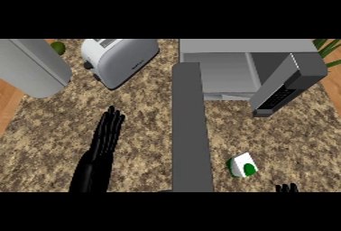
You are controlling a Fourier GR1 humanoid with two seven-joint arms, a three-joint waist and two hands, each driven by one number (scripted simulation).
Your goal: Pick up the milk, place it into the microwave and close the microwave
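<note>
Counter (140, 149) | milk (242, 166) near front edge | left hand (106, 135) released | right hand (287, 188) unclear

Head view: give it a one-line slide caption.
Milk carton sits on the counter before the open microwave; left hand open.

Single head view, steeply down onto counter (133, 135).

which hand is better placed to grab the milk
Right. The right hand shows at the lower edge just beside the milk, same side as the open microwave. The left hand rests open to the left of the microwave door.
</note>
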